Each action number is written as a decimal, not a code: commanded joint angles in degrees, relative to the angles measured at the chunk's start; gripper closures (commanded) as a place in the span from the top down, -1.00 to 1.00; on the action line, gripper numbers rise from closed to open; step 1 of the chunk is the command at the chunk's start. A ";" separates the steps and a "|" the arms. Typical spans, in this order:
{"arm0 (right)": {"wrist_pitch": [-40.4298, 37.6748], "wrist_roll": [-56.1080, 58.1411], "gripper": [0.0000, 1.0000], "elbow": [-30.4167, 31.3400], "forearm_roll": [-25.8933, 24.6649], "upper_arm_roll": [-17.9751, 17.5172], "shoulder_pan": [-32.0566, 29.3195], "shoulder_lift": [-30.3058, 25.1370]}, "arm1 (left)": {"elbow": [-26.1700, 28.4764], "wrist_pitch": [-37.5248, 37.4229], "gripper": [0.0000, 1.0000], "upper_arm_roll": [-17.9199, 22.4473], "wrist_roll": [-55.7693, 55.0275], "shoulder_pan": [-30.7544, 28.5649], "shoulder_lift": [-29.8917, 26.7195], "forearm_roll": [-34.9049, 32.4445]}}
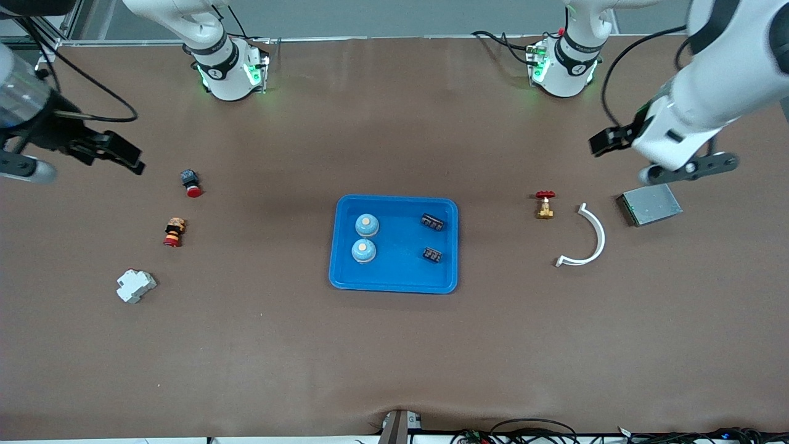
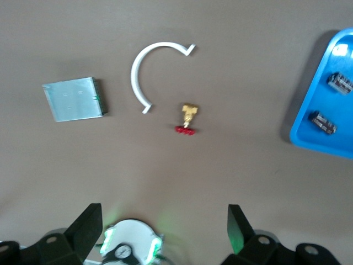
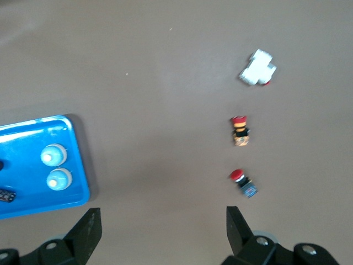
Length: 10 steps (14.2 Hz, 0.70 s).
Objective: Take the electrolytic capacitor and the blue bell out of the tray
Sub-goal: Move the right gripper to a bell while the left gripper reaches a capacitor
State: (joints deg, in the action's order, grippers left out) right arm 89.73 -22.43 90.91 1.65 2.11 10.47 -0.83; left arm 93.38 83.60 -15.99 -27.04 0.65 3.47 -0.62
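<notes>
A blue tray (image 1: 394, 285) lies mid-table. In it are two light blue bells (image 1: 367, 225) (image 1: 363, 251) toward the right arm's end and two black capacitors (image 1: 432, 222) (image 1: 432, 254) toward the left arm's end. My left gripper (image 1: 603, 142) is open and empty, up over bare table near the left arm's end. My right gripper (image 1: 126, 157) is open and empty, up over the right arm's end. The left wrist view shows its gripper (image 2: 164, 215), the tray (image 2: 320, 102) and capacitors (image 2: 323, 122). The right wrist view shows its gripper (image 3: 162, 218), the tray (image 3: 22, 160) and bells (image 3: 53, 155).
Toward the left arm's end lie a brass valve with a red handle (image 1: 545, 204), a white curved strip (image 1: 588, 237) and a grey metal box (image 1: 649, 205). Toward the right arm's end lie two red push-buttons (image 1: 191, 182) (image 1: 174, 232) and a white block (image 1: 135, 285).
</notes>
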 commanded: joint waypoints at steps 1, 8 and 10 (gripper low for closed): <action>0.36 -6.29 1.00 0.49 0.54 0.53 5.94 2.05 | 5.05 6.98 1.00 -4.47 -9.04 -0.13 1.00 0.54; 21.33 -13.86 1.00 11.54 1.86 0.44 13.78 6.01 | 6.03 22.37 1.00 -9.76 -38.66 6.54 12.94 -0.17; 28.37 -14.74 1.00 16.82 1.86 0.44 15.89 6.71 | 6.46 27.64 1.00 -9.67 -45.61 9.09 16.37 -0.60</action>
State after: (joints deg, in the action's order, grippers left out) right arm 112.93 -35.79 102.38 2.43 1.92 24.41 6.58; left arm 99.84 107.32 -25.63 -66.62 8.04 16.88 -0.63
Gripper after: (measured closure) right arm 0.000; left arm 0.000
